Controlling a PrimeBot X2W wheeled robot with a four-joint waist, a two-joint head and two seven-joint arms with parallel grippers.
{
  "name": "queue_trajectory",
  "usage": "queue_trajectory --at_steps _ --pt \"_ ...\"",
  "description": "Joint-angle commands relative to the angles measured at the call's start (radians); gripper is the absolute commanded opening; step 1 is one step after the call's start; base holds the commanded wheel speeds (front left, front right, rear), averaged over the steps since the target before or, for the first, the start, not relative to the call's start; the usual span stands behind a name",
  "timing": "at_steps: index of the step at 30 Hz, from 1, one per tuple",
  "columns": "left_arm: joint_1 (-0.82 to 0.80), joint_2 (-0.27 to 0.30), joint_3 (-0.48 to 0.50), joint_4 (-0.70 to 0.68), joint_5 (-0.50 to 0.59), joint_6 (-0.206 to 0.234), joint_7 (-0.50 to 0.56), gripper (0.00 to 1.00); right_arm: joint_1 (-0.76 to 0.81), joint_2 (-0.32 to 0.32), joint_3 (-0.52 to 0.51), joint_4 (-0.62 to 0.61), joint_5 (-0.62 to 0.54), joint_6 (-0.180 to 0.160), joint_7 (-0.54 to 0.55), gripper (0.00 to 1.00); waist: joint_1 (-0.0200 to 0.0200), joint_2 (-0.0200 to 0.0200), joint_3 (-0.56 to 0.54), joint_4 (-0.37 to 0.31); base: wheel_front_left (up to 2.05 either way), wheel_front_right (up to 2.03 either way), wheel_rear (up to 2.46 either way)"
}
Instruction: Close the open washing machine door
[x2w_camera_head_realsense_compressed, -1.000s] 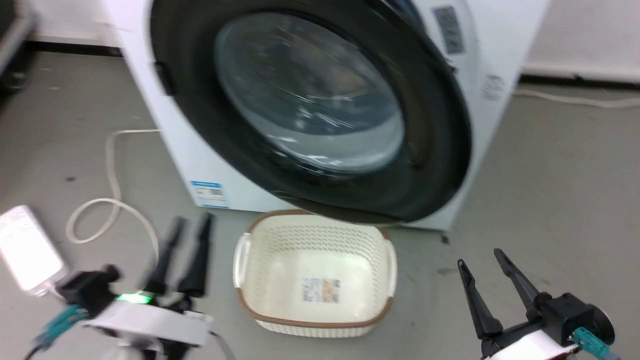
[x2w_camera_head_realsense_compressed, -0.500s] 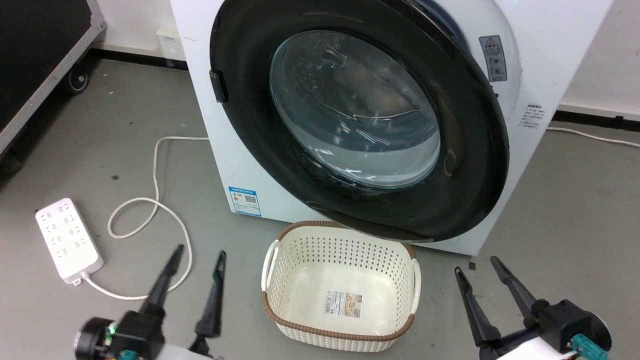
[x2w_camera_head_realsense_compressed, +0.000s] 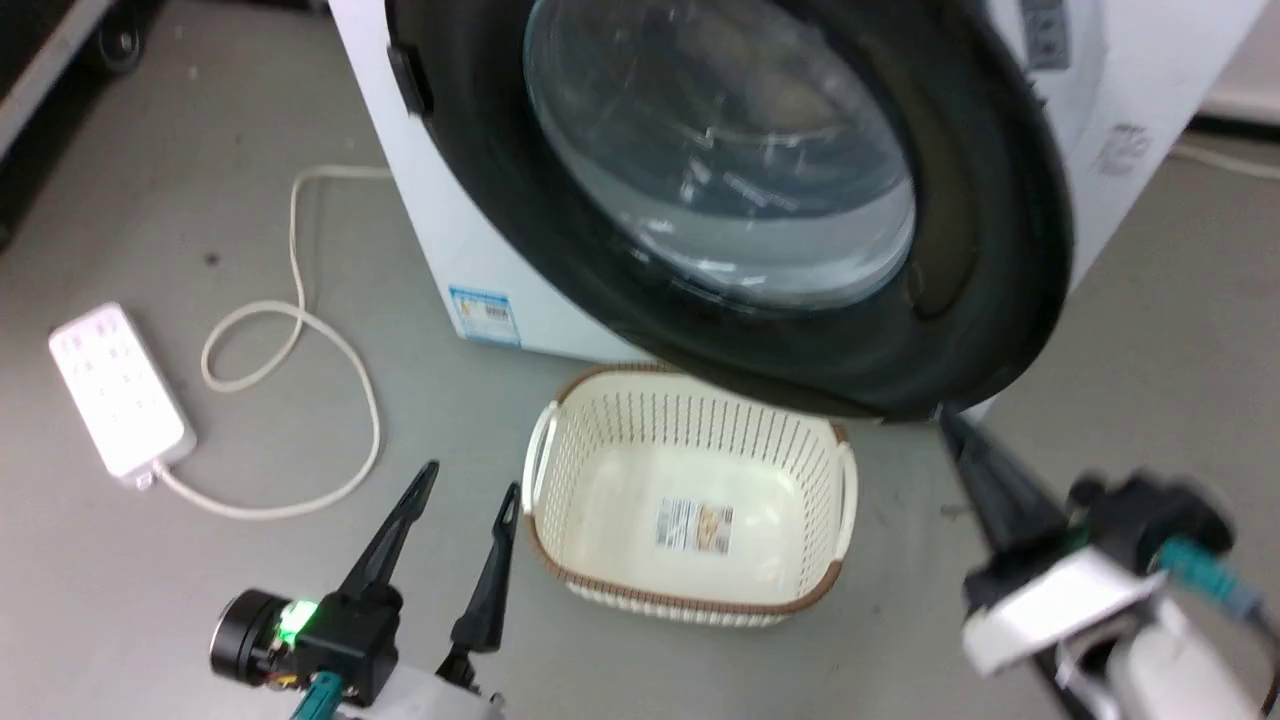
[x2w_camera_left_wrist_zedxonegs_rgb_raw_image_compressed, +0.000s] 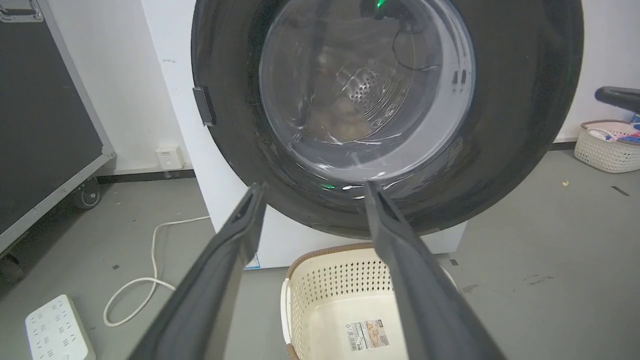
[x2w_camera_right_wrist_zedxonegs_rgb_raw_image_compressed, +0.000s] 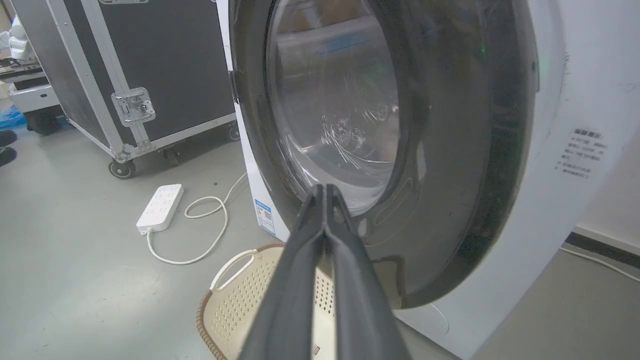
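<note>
Just ahead of the right gripper (x2w_camera_right_wrist_zedxonegs_rgb_raw_image_compressed: 325, 187), jaws pressed together, and the left gripper (x2w_camera_left_wrist_zedxonegs_rgb_raw_image_compressed: 314, 184), jaws spread, the washing machine door (x2w_camera_right_wrist_zedxonegs_rgb_raw_image_compressed: 450, 150) is seen ajar; it is judged heavy and rigid, best pushed at its rim.

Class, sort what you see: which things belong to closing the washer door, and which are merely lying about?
Belong to the job: large round black-rimmed glass door; big white front-loading washing machine; left tool; right tool.
Lying about: cream perforated plastic basket with brown rim; white power strip; white looped cable; black metal-edged wheeled case.
</note>
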Motion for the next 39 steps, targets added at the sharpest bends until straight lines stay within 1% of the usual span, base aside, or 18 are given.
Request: queue_trajectory --at_steps 1,11,15,17,18,22,26,29,33,34,35,39 --pt "-0.021 -0.007 -0.006 -0.004 0.007 -0.002 -0.004 1.00 -0.045 -0.025 0.004 0.001 0.016 0.001 0.012 0.00 -0.0002 -0.0001 0.054 0.019 0.00 0.00 0.00" --pt "-0.112 -0.037 -0.044 0.003 0.021 -0.002 -0.004 1.00 -0.350 -0.239 0.020 0.113 0.175 0.001 0.102 0.00 -0.0002 -0.0001 0.187 0.074 0.00 0.00 0.00" --pt "-0.141 -0.046 -0.049 -0.001 0.021 0.001 -0.004 1.00 -0.464 -0.300 0.016 0.175 0.226 0.001 0.130 0.00 -0.0002 -0.0001 0.232 0.092 0.00 0.00 0.00" --pt "-0.153 -0.049 -0.052 0.001 0.020 0.001 -0.004 1.00 -0.521 -0.317 0.003 0.216 0.251 0.001 0.147 0.00 -0.0002 -0.0001 0.247 0.100 0.00 0.00 0.00" --pt "-0.167 -0.053 -0.053 0.004 0.019 0.001 -0.004 1.00 -0.606 -0.335 -0.023 0.284 0.268 0.001 0.166 0.00 -0.0002 -0.0001 0.264 0.108 0.00 0.00 0.00" --pt "-0.179 -0.058 -0.057 0.008 0.020 0.002 -0.004 1.00 -0.695 -0.333 -0.067 0.377 0.276 0.001 0.175 0.00 -0.0002 -0.0001 0.274 0.114 0.00 0.00 0.00" --pt "-0.184 -0.062 -0.060 0.014 0.019 0.004 -0.004 1.00 -0.746 -0.330 -0.079 0.448 0.267 0.001 0.166 0.00 -0.0002 -0.0001 0.271 0.116 0.00 0.00 0.00" --pt "-0.181 -0.063 -0.054 0.016 0.018 0.007 -0.004 1.00 -0.754 -0.319 -0.070 0.484 0.266 0.001 0.146 0.00 -0.0002 -0.0001 0.254 0.108 0.00 0.00 0.00" --pt "-0.169 -0.059 -0.043 0.021 0.015 0.007 -0.004 1.00 -0.724 -0.294 -0.046 0.511 0.274 0.001 0.108 0.00 -0.0002 -0.0001 0.212 0.088 0.00 0.00 0.00" --pt "-0.166 -0.059 -0.040 0.023 0.013 0.006 -0.004 1.00 -0.710 -0.288 -0.036 0.512 0.272 0.001 0.091 0.69 -0.0002 -0.0001 0.196 0.081 0.00 0.00 0.00" --pt "-0.162 -0.058 -0.037 0.026 0.011 0.006 -0.004 1.00 -0.692 -0.281 -0.028 0.514 0.272 0.001 0.076 1.00 -0.0002 -0.0001 0.178 0.074 0.00 0.00 0.00" --pt "-0.137 -0.054 -0.020 0.042 0.001 0.005 -0.004 1.00 -0.594 -0.246 0.003 0.483 0.276 0.001 0.015 1.00 -0.0002 -0.0001 0.101 0.040 0.00 0.00 0.00"
